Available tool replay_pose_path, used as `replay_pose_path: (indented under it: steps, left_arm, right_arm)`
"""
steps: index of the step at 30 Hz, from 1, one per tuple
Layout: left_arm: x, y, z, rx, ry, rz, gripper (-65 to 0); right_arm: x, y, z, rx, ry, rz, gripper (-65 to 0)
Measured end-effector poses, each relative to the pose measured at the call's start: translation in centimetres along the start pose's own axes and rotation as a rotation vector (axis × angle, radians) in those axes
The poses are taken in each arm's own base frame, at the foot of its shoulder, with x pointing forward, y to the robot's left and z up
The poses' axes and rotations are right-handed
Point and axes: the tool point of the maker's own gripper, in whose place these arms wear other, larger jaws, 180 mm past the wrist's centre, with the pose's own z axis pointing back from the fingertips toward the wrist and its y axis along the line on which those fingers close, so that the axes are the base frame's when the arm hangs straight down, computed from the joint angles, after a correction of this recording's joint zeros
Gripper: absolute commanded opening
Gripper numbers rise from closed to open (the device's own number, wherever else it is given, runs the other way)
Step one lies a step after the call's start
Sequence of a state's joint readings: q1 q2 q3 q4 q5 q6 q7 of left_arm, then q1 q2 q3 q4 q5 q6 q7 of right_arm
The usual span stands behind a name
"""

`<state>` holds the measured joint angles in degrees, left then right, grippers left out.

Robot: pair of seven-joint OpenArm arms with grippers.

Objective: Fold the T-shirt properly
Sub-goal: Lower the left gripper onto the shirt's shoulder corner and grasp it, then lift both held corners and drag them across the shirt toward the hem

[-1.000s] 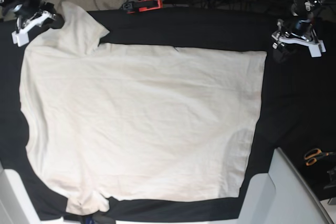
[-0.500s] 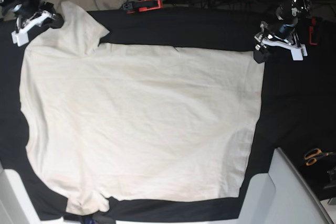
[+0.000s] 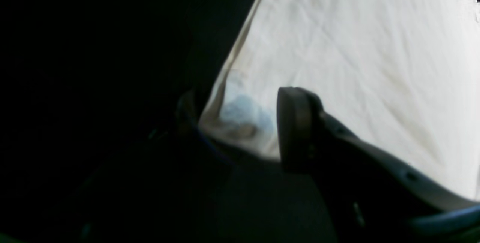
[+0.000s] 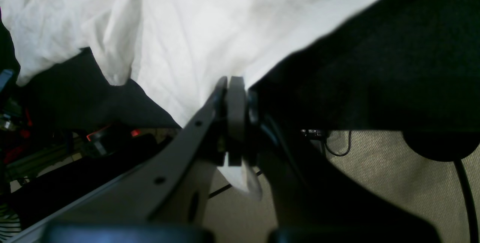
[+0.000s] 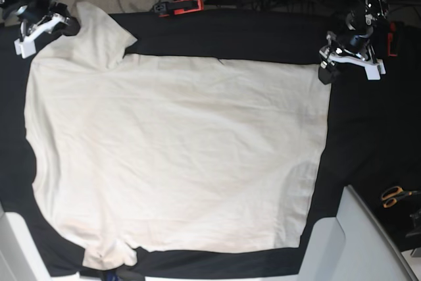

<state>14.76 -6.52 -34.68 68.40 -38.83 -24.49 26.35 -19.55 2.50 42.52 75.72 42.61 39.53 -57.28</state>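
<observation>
Nearby, scissors (image 5: 396,195) on black cloth (image 5: 368,136); right tool (image 4: 236,85) pinches T-shirt (image 5: 177,156), left tool (image 5: 327,70) parted.

We see the T-shirt (image 5: 177,156) flat on the table cloth (image 5: 368,136), filling most of it. Right gripper (image 5: 36,27) at its far-left corner, left gripper (image 5: 327,70) at far-right corner. Scissors (image 5: 396,195) near right.

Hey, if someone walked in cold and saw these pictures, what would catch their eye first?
The big cream T-shirt spread flat across the black table cloth. At the base view's top left, the right gripper is shut on the shirt's edge; at top right, the left gripper sits at the hem corner.
</observation>
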Motion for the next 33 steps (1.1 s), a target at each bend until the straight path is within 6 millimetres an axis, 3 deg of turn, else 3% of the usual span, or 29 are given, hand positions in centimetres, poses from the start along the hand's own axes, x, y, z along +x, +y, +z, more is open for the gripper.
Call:
replay_pose_path:
  steps: [10,13,18,28,33]
  left_arm:
    - [0.1,-0.2,-0.8,-0.016,-0.010,0.026,-33.7]
    - [0.0,-0.2,-0.8,-0.014,-0.006,0.023,-43.3]
    - [-0.5,0.1,-0.8,-0.003,0.015,0.025,-65.0]
    - [-0.5,0.0,-0.8,-0.003,0.019,0.023,-65.0]
    - [-0.1,-0.4,-0.4,-0.001,0.024,-0.013,-65.0]
  right_arm:
    - [0.0,0.0,0.0,0.000,0.000,0.000,-64.5]
    - [0.0,0.0,0.0,0.000,0.000,0.000,-64.5]
    - [0.0,0.0,0.0,0.000,0.000,0.000,-64.5]
    - [0.0,0.0,0.1,-0.005,0.008,0.009,-64.5]
    - [2.0,1.0,1.0,-0.012,-0.021,0.080,-64.5]
